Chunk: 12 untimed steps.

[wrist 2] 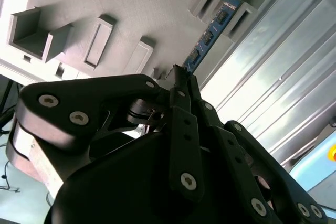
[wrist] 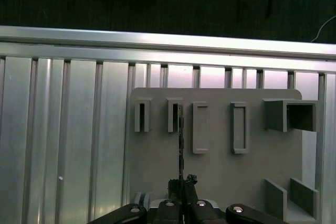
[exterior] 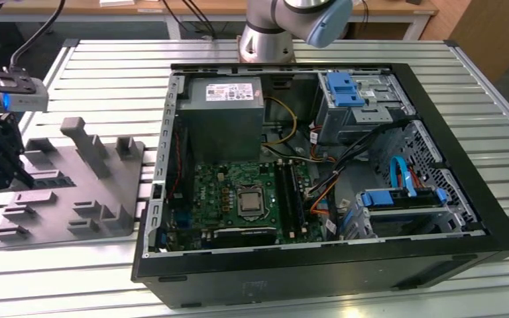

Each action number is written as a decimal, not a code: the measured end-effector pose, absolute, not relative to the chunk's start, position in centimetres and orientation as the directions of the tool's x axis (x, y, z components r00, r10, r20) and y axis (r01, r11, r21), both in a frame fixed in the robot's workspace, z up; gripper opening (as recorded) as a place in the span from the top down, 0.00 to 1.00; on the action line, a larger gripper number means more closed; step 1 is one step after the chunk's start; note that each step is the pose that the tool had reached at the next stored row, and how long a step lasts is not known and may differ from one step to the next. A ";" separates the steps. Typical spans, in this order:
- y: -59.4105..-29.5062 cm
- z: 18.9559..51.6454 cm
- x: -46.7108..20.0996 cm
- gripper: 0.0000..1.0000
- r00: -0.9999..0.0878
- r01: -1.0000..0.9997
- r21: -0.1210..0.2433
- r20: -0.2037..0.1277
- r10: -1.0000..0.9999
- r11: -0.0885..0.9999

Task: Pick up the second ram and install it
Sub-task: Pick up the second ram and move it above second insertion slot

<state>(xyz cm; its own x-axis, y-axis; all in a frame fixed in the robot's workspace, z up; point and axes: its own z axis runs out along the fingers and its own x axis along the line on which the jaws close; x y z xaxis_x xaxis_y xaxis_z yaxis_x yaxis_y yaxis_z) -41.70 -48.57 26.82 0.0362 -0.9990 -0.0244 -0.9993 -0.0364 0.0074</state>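
The second ram is a blue board with small black chips, standing on edge along the grey block. In the first wrist view the ram appears as a thin dark line running from a slotted post on the grey block to my fingers. My gripper is shut on the near end of the stick, as the second wrist view also shows at the gripper. In the exterior view my gripper hangs over the grey block at the far left, with the ram beside it.
An open computer case lies at the exterior view's right, with its motherboard and dark memory slots exposed. Cables and blue drive brackets crowd its far side. The arm's base stands behind it on the ribbed metal table.
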 end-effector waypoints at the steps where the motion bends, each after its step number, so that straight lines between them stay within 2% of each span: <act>1: -48.6 26.9 -41.7 0.86 0.036 -0.999 0.007 -0.024 -0.999 -0.036; 12: -48.6 28.1 -41.7 0.86 0.036 -0.999 0.008 -0.024 -0.999 -0.036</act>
<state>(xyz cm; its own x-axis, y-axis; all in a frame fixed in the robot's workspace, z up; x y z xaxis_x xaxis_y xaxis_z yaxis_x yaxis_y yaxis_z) -41.70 -48.57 28.14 0.0361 -0.9991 -0.0244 -0.9993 -0.0363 0.0075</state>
